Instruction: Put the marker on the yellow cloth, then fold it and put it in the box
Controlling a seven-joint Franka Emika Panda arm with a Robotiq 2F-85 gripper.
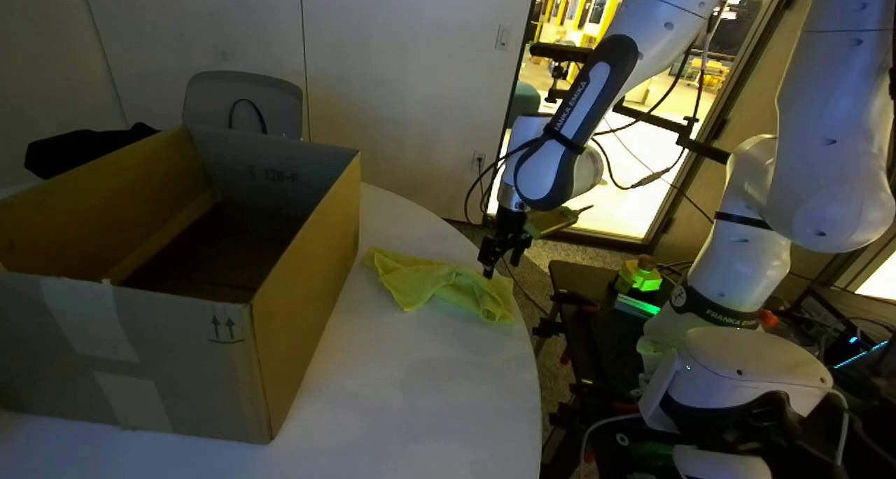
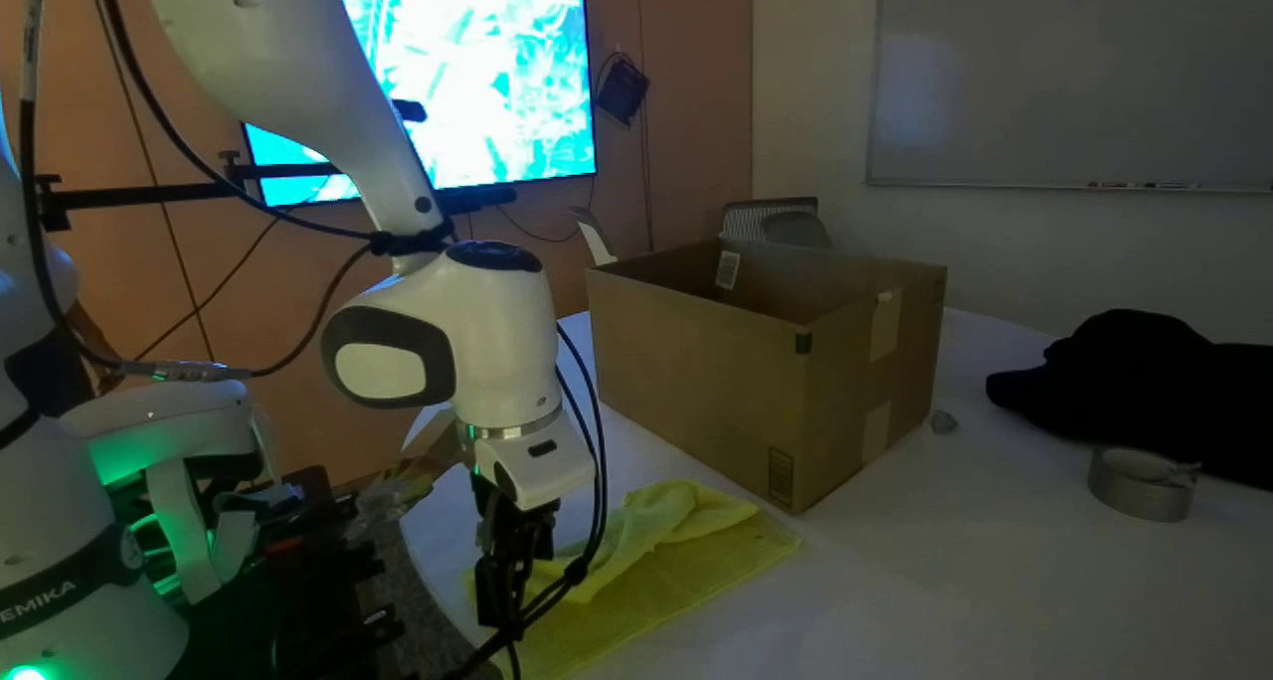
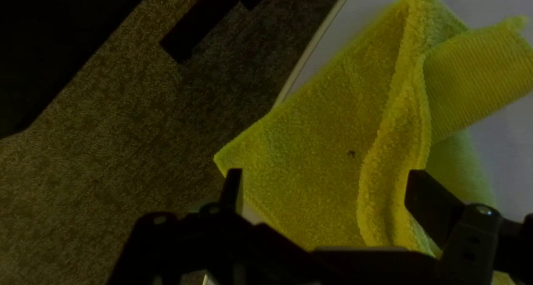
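The yellow cloth lies rumpled on the white table, partly folded over itself; it also shows in an exterior view. In the wrist view the cloth has a raised fold along its right part, and one corner reaches past the table edge. A small dark speck is on it. My gripper is open and empty just above the cloth near the table edge; in the wrist view its fingers stand wide apart over the cloth. The cardboard box stands open beside the cloth, also in an exterior view. The marker is hidden or out of view.
The white table has a curved edge near the arm, with carpet below. A grey tape roll, a small grey lump and a black garment lie beyond the box. A chair stands behind the box.
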